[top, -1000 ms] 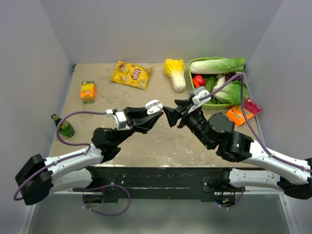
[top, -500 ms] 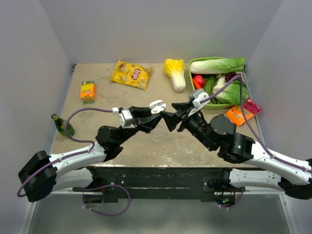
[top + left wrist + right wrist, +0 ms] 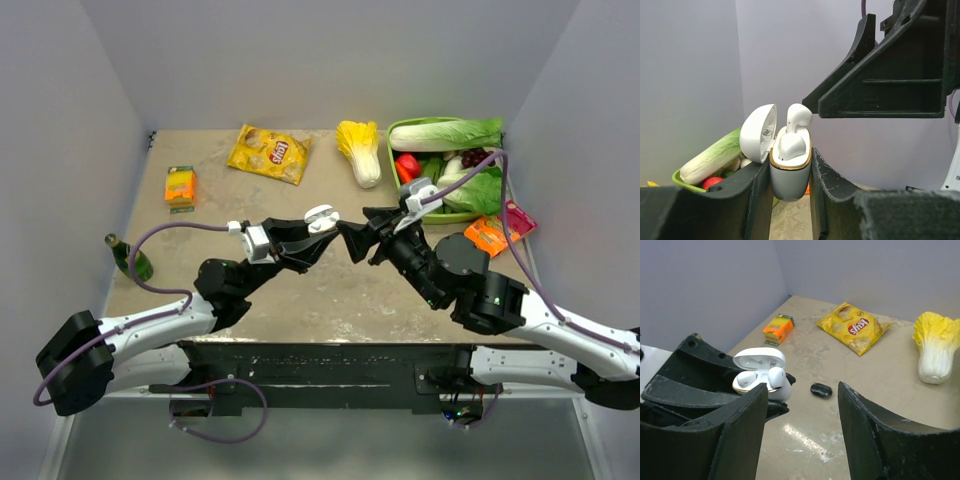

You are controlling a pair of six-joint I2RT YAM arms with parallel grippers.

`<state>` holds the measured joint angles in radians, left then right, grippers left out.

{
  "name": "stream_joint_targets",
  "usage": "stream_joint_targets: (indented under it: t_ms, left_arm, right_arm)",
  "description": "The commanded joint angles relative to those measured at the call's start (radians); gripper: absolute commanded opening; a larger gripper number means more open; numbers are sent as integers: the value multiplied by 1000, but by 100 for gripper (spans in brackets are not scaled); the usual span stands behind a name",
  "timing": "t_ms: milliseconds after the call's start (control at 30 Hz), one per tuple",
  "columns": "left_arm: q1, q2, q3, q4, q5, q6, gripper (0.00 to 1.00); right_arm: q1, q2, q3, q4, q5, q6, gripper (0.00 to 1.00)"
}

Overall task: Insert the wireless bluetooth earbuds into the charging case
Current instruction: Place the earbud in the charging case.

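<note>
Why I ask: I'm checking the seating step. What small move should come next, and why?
Probably ease the right gripper down so a fingertip presses the raised white earbud home: it stands proud of the open charging case, which the left gripper clamps upright, beside the seated bud.

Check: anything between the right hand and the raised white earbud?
Nothing visible. The open right hand faces the raised earbud directly; it sticks up from the charging case in the left hand, lid swung to the far side.

Charging case (image 3: pixel 790 175) sides hidden behind fingers (image 3: pixel 752 197); basket (image 3: pixel 687 180) mostly in view.
</note>
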<state>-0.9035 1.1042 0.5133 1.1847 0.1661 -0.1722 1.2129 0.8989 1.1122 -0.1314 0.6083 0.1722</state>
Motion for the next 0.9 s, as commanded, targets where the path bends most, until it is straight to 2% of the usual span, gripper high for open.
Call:
stream_joint_targets:
  t_ms: [0, 867]
  left_arm:
    - [-2, -18, 7, 47, -23, 16, 0]
    - [-6, -3, 5, 50, -27, 8, 0]
  right_arm:
    - [2, -29, 9, 56, -105, 73, 61]
    - [2, 57, 60, 73, -214, 179, 65]
